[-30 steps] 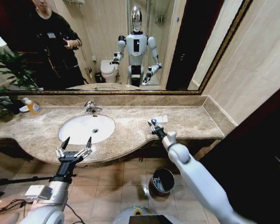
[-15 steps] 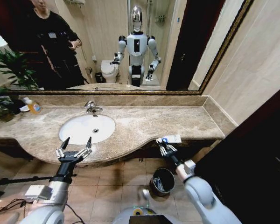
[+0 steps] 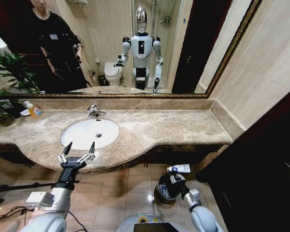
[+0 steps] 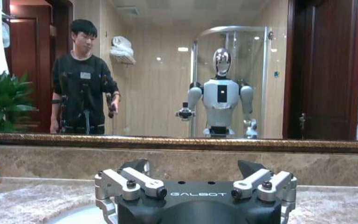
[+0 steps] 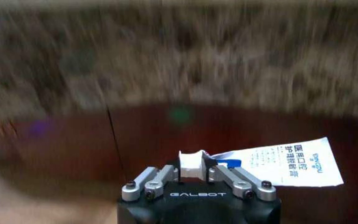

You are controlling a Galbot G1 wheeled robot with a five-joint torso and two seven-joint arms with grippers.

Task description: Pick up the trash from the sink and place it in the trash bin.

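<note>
One pincer point(image 3: 176, 177) lowered over bin point(image 3: 163, 192), gripping packet point(image 3: 180, 168)

My left gripper point(image 3: 77, 153) is matte black with silver, screw-studded finger links and white "GALBOT" lettering. My right gripper point(image 5: 195, 171) matches it, on a glossy white arm point(image 3: 203, 220).

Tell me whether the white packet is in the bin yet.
Not yet. The right gripper holds the white packet just above the trash bin, jaws shut on it.

White packet point(image 3: 179, 168) above dark round trash bin point(image 3: 162, 190), oval white sink point(image 3: 89, 132) bare
</note>
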